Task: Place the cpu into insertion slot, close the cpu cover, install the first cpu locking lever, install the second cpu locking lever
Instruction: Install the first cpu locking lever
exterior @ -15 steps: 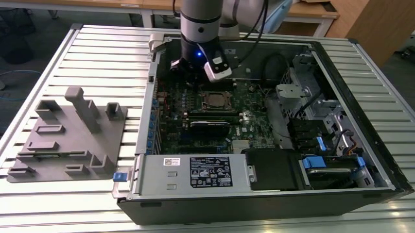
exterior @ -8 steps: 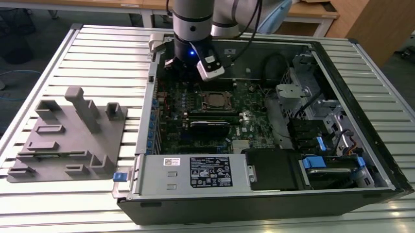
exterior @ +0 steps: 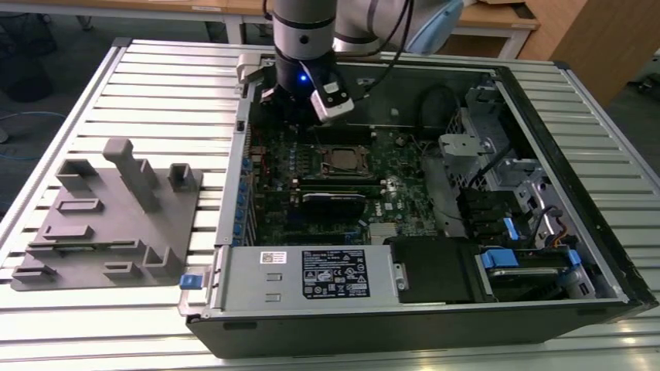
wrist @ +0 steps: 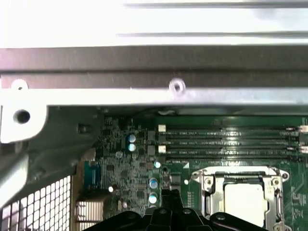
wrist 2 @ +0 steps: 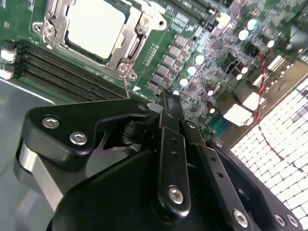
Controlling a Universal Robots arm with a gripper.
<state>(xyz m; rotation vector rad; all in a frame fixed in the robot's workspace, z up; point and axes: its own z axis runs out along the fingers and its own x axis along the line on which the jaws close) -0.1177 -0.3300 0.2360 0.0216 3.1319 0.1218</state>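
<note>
Slatted metal table [exterior: 83, 85] carries an open PC case [exterior: 413, 328], lying on its side w/ the green motherboard [exterior: 407, 174] facing up. We see the cpu [wrist 2: 96, 26] seated in the insertion slot [exterior: 321, 163]. Its pale top shows through the cpu cover [wrist 2: 129, 38], which lies flat over it. The gripper [wrist 2: 166, 98] has its fingers pressed together w/ nothing between them, and hangs just above the board near the case wall. From it the socket lies toward the exterior view's right and nearer the camera, close but apart. A thin wire locking lever [wrist 2: 126, 82] rises at the socket corner nearest the fingertips; we judge it is not yet latched.
</note>
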